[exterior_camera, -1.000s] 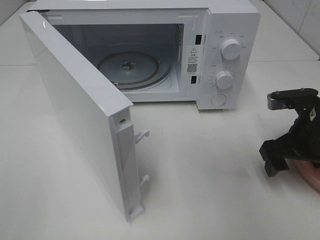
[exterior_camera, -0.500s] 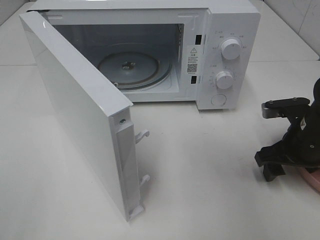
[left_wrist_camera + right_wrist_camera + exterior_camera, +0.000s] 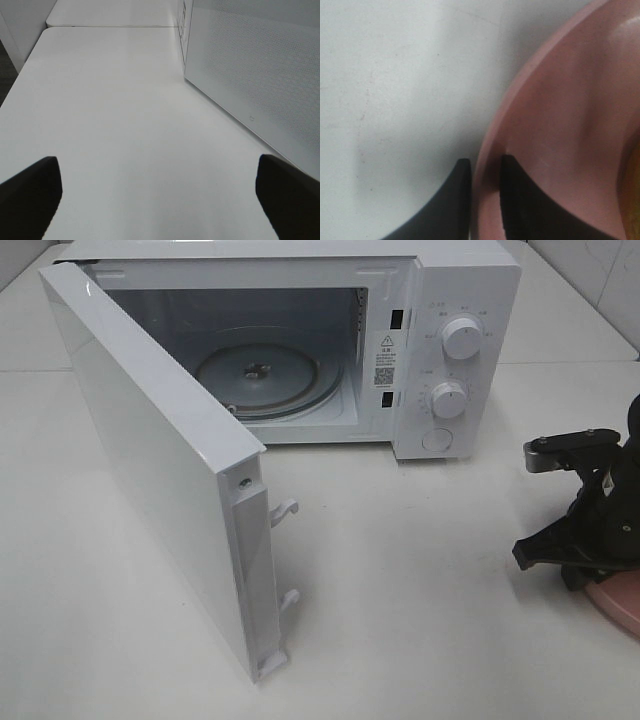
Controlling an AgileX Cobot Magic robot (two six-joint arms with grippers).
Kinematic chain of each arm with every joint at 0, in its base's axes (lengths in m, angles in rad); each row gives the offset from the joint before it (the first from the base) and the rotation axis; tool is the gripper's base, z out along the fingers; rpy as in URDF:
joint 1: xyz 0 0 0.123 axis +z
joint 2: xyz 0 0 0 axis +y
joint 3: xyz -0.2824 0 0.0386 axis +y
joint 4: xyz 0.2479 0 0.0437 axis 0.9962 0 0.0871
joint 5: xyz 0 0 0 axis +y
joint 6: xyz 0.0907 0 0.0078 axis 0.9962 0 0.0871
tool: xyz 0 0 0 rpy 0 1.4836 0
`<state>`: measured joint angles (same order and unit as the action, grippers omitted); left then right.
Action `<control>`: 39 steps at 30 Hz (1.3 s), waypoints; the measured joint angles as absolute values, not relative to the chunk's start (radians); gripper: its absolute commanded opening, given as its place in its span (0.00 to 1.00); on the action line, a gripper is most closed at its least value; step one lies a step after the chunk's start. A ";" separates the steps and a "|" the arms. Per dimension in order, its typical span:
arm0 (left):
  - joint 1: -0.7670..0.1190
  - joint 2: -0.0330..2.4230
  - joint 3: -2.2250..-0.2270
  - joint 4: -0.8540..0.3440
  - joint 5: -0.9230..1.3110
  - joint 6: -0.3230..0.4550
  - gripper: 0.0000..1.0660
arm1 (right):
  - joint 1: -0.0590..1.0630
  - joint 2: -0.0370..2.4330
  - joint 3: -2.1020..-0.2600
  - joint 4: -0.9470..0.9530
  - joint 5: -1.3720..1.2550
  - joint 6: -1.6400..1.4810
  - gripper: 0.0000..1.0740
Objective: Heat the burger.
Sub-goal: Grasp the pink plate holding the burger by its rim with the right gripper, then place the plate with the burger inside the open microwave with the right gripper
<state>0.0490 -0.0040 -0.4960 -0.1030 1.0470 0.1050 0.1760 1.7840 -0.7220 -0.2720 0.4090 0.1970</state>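
A glossy pink plate (image 3: 560,115), round with a smooth raised rim, is seen on the matt white desk (image 3: 420,590), at 4 o'clock from the boxy white microwave (image 3: 490,300). The right end effector (image 3: 484,172) is tipped down at the plate's 10 o'clock edge. Its 2 black tapered fingers (image 3: 455,200) are closed on the rim, 1 outside and 1 inside. The burger (image 3: 634,185) is shown only as a golden-orange sliver over the plate's inner surface, cut off by the edge of the right wrist view. The microwave's flat door (image 3: 150,470) is swung open toward 5 o'clock, and a round glass turntable (image 3: 255,375) is exposed inside. The left end effector (image 3: 160,195) is held low over the desk beside the perforated door panel, its 2 dark fingers spread wide and holding nothing.
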 measured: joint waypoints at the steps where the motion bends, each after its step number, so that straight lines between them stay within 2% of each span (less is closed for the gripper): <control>1: 0.049 -0.004 -0.496 -0.103 1.047 0.105 0.95 | 0.176 1.784 -0.723 -0.273 0.412 0.197 0.00; 20: 0.049 -0.004 -0.496 -0.103 1.047 0.105 0.95 | 0.183 1.782 -0.725 -0.340 0.435 0.270 0.00; 30: 0.049 -0.004 -0.496 -0.103 1.047 0.105 0.95 | 0.286 1.792 -0.725 -0.577 0.535 0.522 0.00; 39: 0.049 -0.004 -0.496 -0.103 1.047 0.105 0.95 | 0.359 1.797 -0.722 -0.613 0.608 0.590 0.00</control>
<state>0.0490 -0.0040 -0.4960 -0.1030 1.0470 0.1050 0.3590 1.7970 -0.7220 -0.6130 0.6080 0.5900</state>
